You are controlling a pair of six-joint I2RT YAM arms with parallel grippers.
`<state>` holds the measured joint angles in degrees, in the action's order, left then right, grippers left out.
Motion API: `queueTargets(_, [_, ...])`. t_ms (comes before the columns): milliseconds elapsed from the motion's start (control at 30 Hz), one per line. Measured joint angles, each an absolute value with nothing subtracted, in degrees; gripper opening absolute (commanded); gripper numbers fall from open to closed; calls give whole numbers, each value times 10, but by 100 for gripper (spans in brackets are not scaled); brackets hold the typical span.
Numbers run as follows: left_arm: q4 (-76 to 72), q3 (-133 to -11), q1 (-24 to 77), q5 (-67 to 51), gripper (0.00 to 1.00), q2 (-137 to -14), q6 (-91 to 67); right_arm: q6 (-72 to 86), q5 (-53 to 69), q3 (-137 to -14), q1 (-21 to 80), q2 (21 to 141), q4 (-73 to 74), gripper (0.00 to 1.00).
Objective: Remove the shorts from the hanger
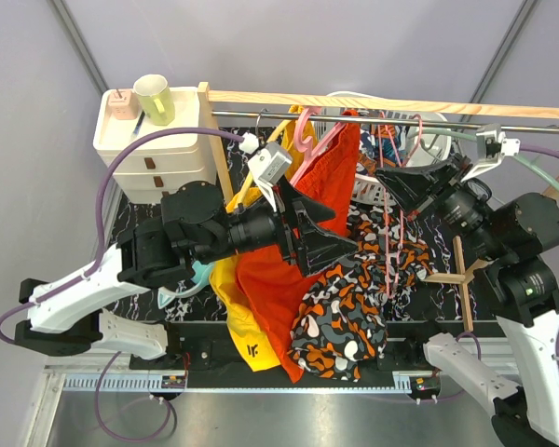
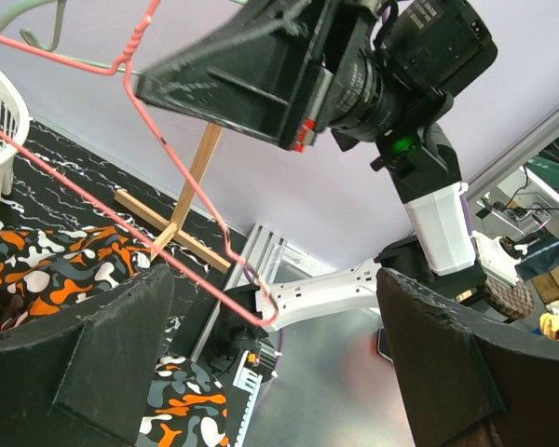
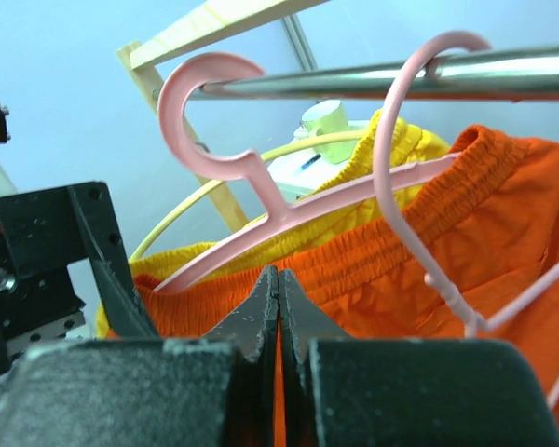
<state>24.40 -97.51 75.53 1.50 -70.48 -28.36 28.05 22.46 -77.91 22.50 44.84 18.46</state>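
The dark grey shorts (image 1: 340, 312) with orange and white blotches lie bunched on the black marbled table; they also show in the left wrist view (image 2: 47, 270). A thin pink wire hanger (image 1: 391, 237) hangs over them, its wire (image 2: 168, 270) bare. Blue and orange patterned cloth (image 1: 374, 140) lies in the white basket behind. My left gripper (image 1: 319, 240) (image 2: 270, 372) is open wide beside the hanger's lower corner, nothing between its fingers. My right gripper (image 1: 396, 182) (image 3: 279, 279) is shut with its tips pressed together, just in front of the orange-red waistband, holding nothing that I can see.
Plain orange-red shorts (image 1: 307, 200) and yellow shorts (image 1: 238, 317) hang on a pink and a yellow hanger from the metal rail (image 3: 401, 79). A white drawer unit (image 1: 149, 149) with a green cup (image 1: 155, 98) stands back left. A white basket (image 1: 438, 140) sits behind. The rack's wooden foot (image 1: 461, 275) lies right.
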Motion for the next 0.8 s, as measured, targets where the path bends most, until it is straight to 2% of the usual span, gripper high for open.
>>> queueTargets(267, [244, -976, 755, 15, 93, -711, -286, 283, 149, -739, 225, 454, 124, 0])
queueTargets(800, [245, -991, 755, 17, 93, -727, -287, 265, -192, -692, 225, 402, 105, 0])
